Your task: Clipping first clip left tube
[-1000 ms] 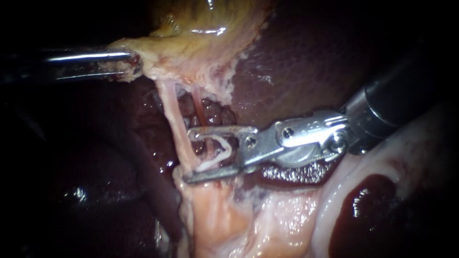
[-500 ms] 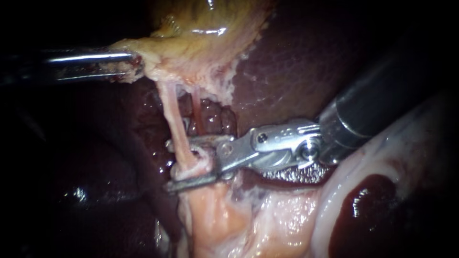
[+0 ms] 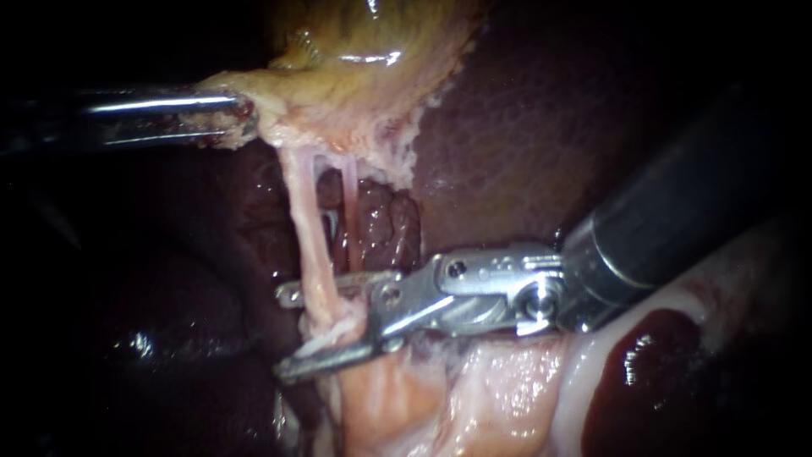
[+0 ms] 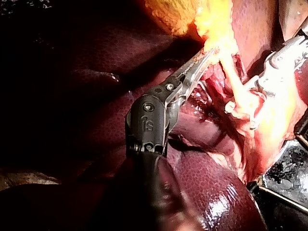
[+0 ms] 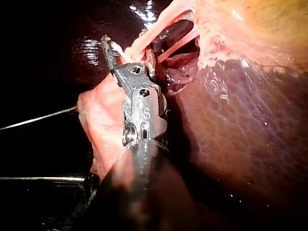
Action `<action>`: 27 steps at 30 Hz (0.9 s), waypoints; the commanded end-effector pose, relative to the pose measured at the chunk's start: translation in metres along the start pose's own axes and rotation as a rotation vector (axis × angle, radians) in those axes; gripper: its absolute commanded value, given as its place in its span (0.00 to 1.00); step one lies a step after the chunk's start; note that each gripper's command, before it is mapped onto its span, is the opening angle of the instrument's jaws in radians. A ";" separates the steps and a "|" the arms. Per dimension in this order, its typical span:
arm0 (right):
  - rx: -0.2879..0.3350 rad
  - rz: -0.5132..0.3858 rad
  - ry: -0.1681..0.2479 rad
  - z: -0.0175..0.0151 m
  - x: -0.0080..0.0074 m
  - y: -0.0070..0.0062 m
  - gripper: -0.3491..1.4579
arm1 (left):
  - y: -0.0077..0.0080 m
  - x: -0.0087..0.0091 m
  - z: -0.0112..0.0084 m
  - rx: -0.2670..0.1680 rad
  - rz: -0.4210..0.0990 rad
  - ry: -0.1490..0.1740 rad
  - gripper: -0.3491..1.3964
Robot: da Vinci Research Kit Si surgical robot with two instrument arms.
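Jaws of my right instrument (image 3: pixel 294 332), parted, straddling left tube (image 3: pixel 298 199); my left instrument (image 3: pixel 241 118) clamped on gallbladder (image 3: pixel 364 72).

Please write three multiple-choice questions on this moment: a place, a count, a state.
1. Where is the left tube relative to the right instrument?
A. beside its shaft
B. far ahead of its jaws
C. between its jaws

2. How many tubes run from the gallbladder?
A. one
B. two
C. four

3. The left instrument's jaws are
A. shut on the gallbladder's edge
B. wide open
C. out of view

1 C: a jaw stands on each side of the tube.
2 B: a thick one and a thin one beside it.
3 A: they pinch its yellowish edge.
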 end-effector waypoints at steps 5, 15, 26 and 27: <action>0.025 0.016 0.006 0.0004 0.0006 -0.0010 0.45 | 0.0000 0.0000 0.0000 -0.002 0.000 0.000 0.00; 0.010 0.069 0.008 0.0004 0.0007 -0.0012 0.39 | 0.0000 0.0000 -0.0001 -0.002 0.000 0.000 0.00; 0.019 0.099 0.008 0.0001 0.0005 -0.0011 0.09 | 0.0000 0.0000 -0.0001 -0.002 0.000 0.000 0.00; 0.025 0.105 0.007 0.0001 0.0005 -0.0011 0.04 | 0.0000 0.0000 -0.0001 -0.002 0.000 0.000 0.00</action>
